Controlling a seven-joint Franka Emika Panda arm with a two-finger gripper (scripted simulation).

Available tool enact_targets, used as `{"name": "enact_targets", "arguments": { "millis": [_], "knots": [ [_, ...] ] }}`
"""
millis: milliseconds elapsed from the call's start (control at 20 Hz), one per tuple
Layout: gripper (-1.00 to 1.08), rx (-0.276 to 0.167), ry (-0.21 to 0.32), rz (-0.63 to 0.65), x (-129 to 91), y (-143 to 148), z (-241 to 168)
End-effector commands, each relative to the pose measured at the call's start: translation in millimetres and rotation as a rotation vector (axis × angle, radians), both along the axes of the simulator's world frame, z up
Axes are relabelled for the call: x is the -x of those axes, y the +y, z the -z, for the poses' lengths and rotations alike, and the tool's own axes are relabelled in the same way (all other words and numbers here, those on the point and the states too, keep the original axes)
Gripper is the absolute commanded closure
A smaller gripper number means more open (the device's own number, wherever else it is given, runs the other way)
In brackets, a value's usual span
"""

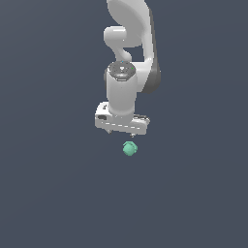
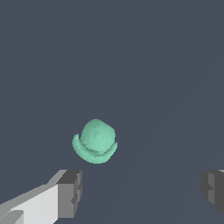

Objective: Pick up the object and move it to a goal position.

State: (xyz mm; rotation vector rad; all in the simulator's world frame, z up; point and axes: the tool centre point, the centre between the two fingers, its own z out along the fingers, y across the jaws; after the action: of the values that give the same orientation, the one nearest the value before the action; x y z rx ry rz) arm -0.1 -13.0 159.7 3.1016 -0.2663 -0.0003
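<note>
Single white arm [image 1: 130,72], wrist pointing down over the plain dark grey desk [image 1: 48,193]. Gripper [image 1: 122,131] hangs above the surface; the fingers themselves barely show under the white hand body in the exterior view.

The object [image 1: 129,148] is a small teal-green lumpy blob, rounded on top with a wider lip around its lower edge. It sits on the desk just below the gripper in the exterior view, offset slightly to the exterior view's right of the hand's centre. Not touching the gripper, a clear gap between them.

Wrist view: jaws are spread wide, released, nothing between them. One grey finger pad [image 2: 70,192] shows at one side of the frame, the other pad [image 2: 213,190] at the far side, well apart. The object [image 2: 95,141] lies ahead of the pads, nearer the first pad than the second, not in line between them. It is much narrower than the gap between the pads.

Object appears to rest on the desk, though the flat shading gives little to confirm contact.
</note>
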Motion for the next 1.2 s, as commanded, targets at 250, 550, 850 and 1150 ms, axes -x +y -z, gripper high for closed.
{"name": "enact_targets", "arguments": {
  "millis": [250, 550, 850, 1150],
  "knots": [
    [-0.92, -0.012, -0.004, 0.179, -1, 15, 22],
    [-0.92, -0.020, -0.007, 0.333, -1, 27, 41],
    [-0.92, -0.024, -0.009, 0.460, 0, 37, 56],
    [-0.92, -0.026, -0.010, 0.539, 1, 42, 66]
  ]
}}
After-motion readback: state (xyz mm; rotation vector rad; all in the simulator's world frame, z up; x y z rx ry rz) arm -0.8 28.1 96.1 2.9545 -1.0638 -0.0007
